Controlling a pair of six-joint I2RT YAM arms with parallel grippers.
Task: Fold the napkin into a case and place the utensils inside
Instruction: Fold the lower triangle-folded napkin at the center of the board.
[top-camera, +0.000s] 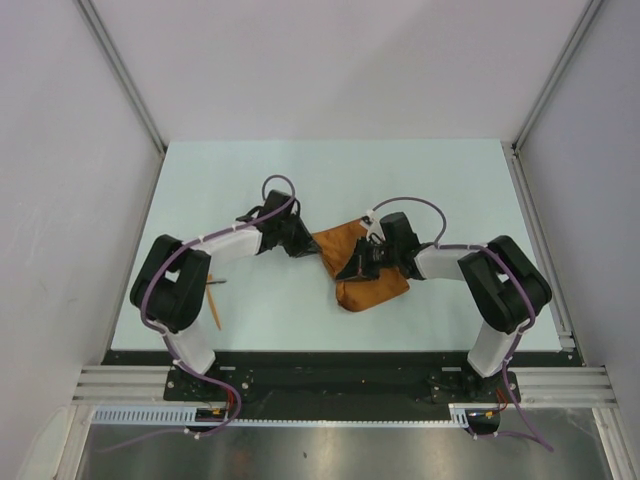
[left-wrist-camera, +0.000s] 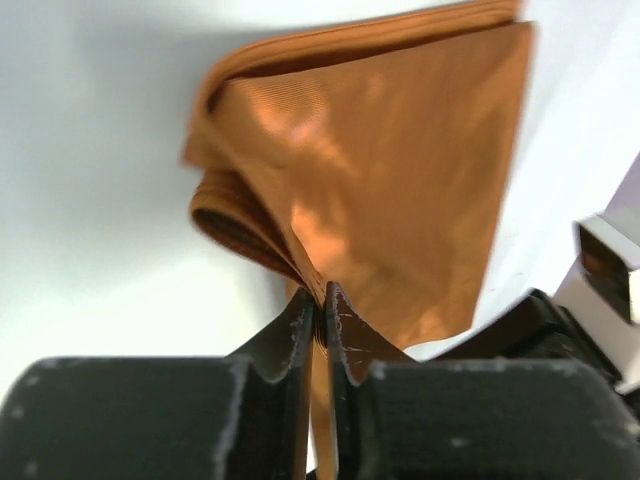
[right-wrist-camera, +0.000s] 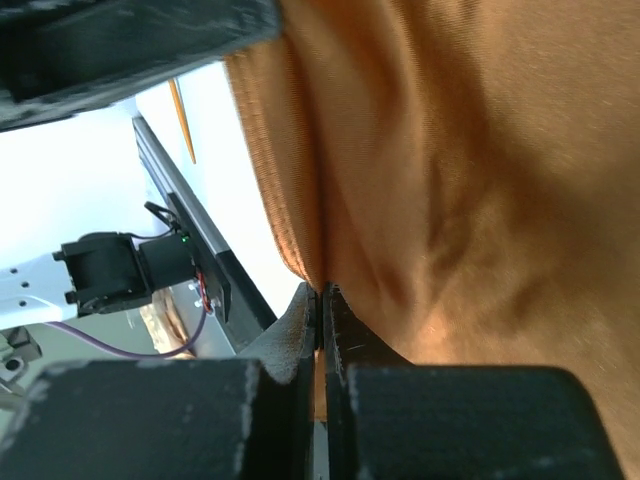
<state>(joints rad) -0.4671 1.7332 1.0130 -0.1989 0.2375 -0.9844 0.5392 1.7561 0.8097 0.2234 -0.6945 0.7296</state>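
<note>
Now, left end effector (left-wrist-camera: 321, 300) clamped on napkin (left-wrist-camera: 400, 180), right end effector (right-wrist-camera: 322, 298) likewise.

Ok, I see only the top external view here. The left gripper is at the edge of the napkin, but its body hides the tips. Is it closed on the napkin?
Observer: Yes. In the left wrist view the left gripper pinches a thin edge of the napkin between its jaws.
Operator: And the right one?
Observer: The right gripper is shut on a fold of the napkin, which rises straight from its closed jaws.
Operator: Is the napkin one layer near the left pinch?
Observer: No. Several layers curl beside the pinch, stacked in a rounded fold.
</note>
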